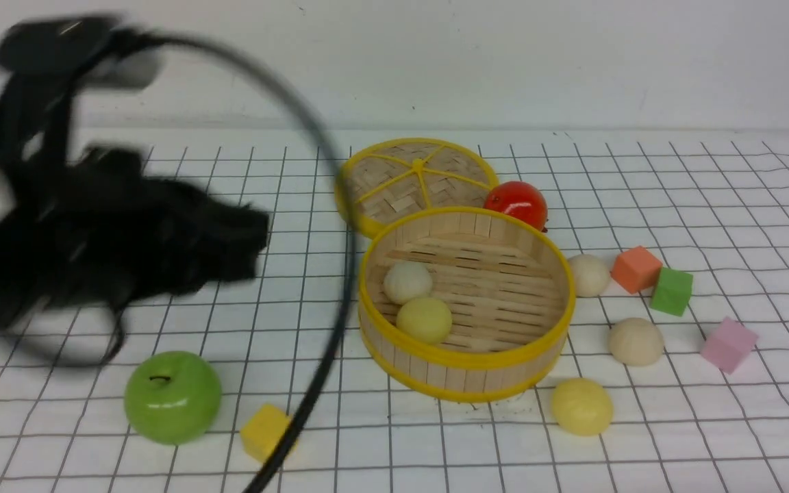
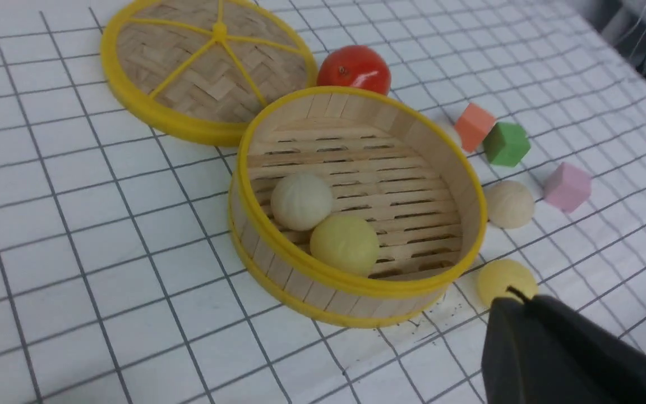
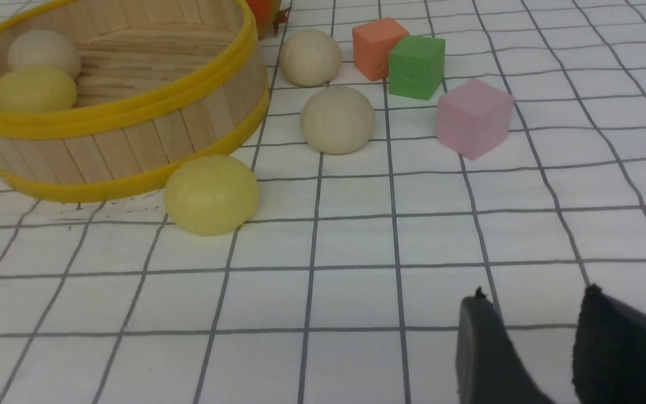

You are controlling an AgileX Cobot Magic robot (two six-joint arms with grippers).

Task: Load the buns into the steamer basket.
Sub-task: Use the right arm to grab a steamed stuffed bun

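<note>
Front view: the steamer basket (image 1: pixel 463 370) sits mid-table—open side up, a white bun (image 1: pixel 408 282) and a yellow bun (image 1: pixel 424 320) touching inside, toward its left wall.
Lid: the woven lid (image 1: pixel 394 195) lies flat, far and left of the basket, partly hidden by its rim.
Tomato: the red tomato (image 1: pixel 518 204) is at the basket's far side, right of the lid.
Blocks: right of the basket are an orange block (image 1: pixel 637 269), a green block (image 1: pixel 672 292) and, farther right, a pink block (image 1: pixel 729 345); a yellow block (image 1: pixel 268 433) lies near and left.
Apple: the green apple (image 1: pixel 172 397) is left of the yellow block.
In the way: the left arm (image 1: pixel 127 178) and its dark cable (image 1: pixel 346 274) block part of the front view; the cable crosses the lid's left edge and the yellow block's right side.
Loose buns: a far white bun (image 1: pixel 589 275) is beside the orange block, a middle white bun (image 1: pixel 636 342) is nearer, and a loose yellow bun (image 1: pixel 582 407) is nearest, just off the basket's near right side.
Left gripper (image 2: pixel 527 297): clenched, its tips high above the table, well away from the loose yellow bun.
Right gripper (image 3: pixel 536 289): released, fingers spread—all the buns well apart from them.
</note>
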